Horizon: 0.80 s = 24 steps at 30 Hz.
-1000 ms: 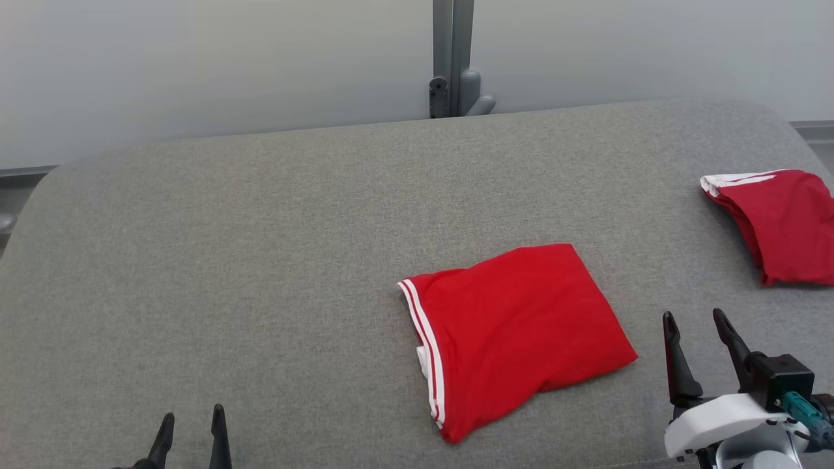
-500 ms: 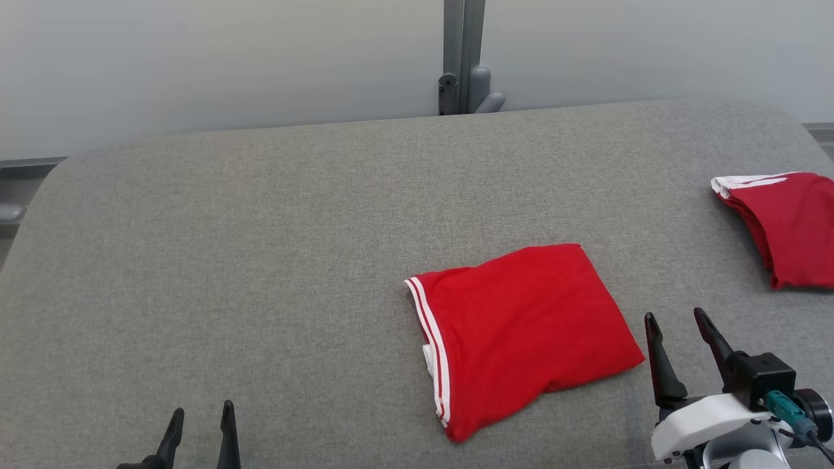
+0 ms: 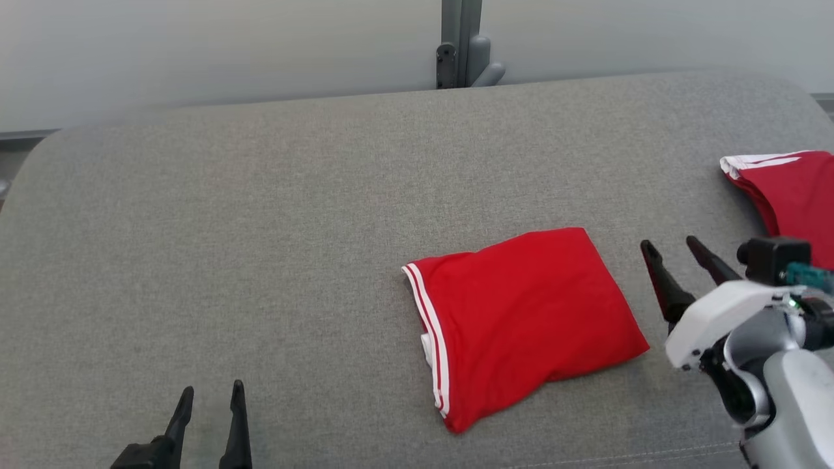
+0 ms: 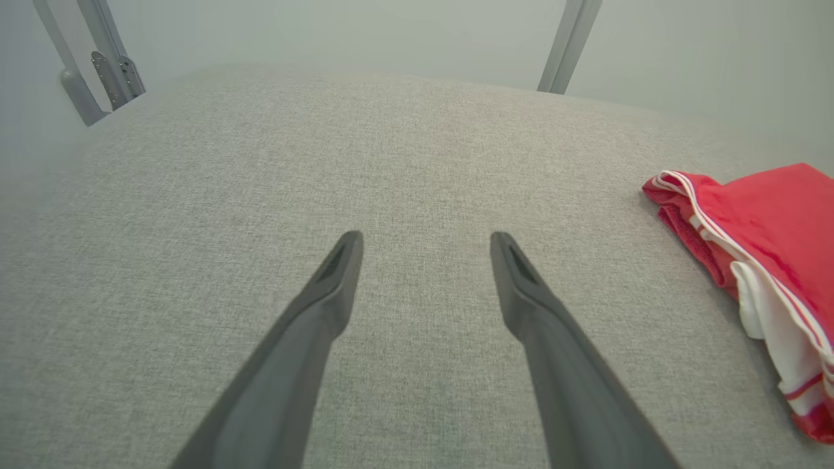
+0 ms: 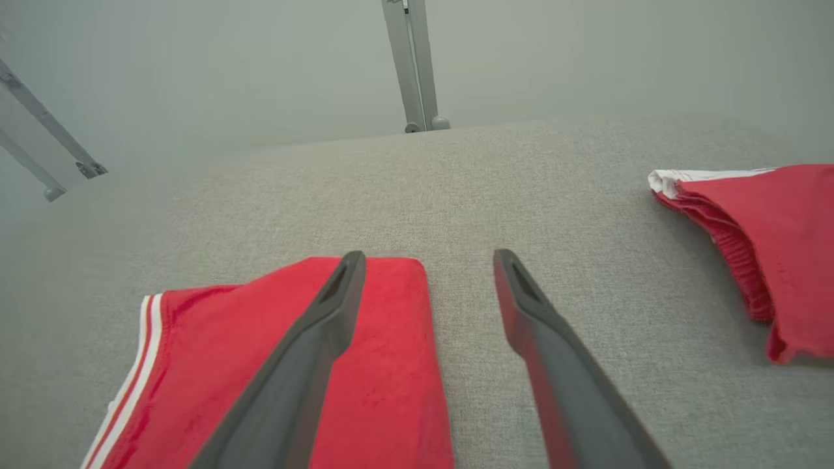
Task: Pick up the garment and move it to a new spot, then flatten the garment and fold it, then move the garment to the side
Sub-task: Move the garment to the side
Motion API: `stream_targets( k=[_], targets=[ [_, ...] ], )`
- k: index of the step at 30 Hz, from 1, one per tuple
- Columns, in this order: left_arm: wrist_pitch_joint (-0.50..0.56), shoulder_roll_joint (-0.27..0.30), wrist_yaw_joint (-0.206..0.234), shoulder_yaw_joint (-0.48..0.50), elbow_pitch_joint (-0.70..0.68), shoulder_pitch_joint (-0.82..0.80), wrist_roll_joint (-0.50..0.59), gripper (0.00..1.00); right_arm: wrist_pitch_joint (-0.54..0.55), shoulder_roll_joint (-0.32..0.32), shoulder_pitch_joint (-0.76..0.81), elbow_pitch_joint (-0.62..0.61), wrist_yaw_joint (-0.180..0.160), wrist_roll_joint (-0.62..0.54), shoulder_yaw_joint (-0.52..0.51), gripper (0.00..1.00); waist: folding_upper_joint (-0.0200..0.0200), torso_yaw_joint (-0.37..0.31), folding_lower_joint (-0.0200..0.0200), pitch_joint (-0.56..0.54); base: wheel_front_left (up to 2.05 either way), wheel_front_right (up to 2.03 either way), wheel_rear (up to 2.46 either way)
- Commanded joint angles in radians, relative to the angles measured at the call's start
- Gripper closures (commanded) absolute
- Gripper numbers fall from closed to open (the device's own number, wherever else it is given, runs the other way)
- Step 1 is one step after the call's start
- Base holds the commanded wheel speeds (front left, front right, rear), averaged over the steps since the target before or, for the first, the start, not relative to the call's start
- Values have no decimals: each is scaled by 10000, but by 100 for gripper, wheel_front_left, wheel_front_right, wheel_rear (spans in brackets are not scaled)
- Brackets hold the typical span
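A folded red garment (image 3: 521, 319) with white stripes along its left edge lies on the grey table (image 3: 260, 228), right of centre. In the right wrist view the garment (image 5: 384, 365) sits under the left finger. My right gripper (image 3: 671, 244) hovers open just past the garment's right edge, empty, and the right gripper (image 5: 427, 260) shows both fingers spread. My left gripper (image 3: 212, 391) stands open at the lower left, far from the garment. In the left wrist view the left gripper (image 4: 425, 238) is empty and the garment (image 4: 762, 260) lies off to the right.
A second folded red garment (image 3: 788, 189) with white trim lies at the table's right edge, also the second garment (image 5: 762, 247) in the right wrist view. A grey post with a bracket (image 3: 459, 45) stands behind the table's far edge.
My right arm has risen and moved forward, so its gripper now sits beside the garment's upper right edge. The head camera shifted slightly. The left gripper shows a little higher.
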Motion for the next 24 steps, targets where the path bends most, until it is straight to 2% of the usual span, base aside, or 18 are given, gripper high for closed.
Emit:
stream_targets(
  k=[1,6,10,13,17,18,19,24],
  targets=[
    [-24,19,-18,-107,8,-279,16,0,855,-148,-451,18,-7,113,-228,0,90,27,0,462,0,0,0],
    [-24,18,-18,-305,211,-587,33,0,3162,-264,-1272,933,-4,268,320,0,90,197,0,957,0,0,0],
    [-24,16,-18,-388,286,-733,72,0,3341,-157,-1746,1931,-5,21,590,0,90,294,0,1132,0,0,0],
    [-24,25,-18,-413,339,-840,156,0,3237,154,-2165,2983,-5,-48,616,0,90,389,0,1182,0,0,0],
    [-24,23,-19,-385,333,-853,167,0,3197,349,-2401,3541,-4,186,797,0,90,397,0,1177,0,0,0],
    [-24,23,-19,-382,331,-853,170,0,3138,369,-2485,3675,-4,280,893,67,90,384,0,1176,0,0,0],
    [-24,23,-19,-289,307,-848,167,0,2930,426,-2626,3773,-2,569,1106,100,90,273,0,1174,0,0,0],
    [-24,17,-19,-24,175,-595,151,0,2342,399,-3073,3659,-4,900,1840,100,90,-694,0,1226,0,0,0]
  ],
)
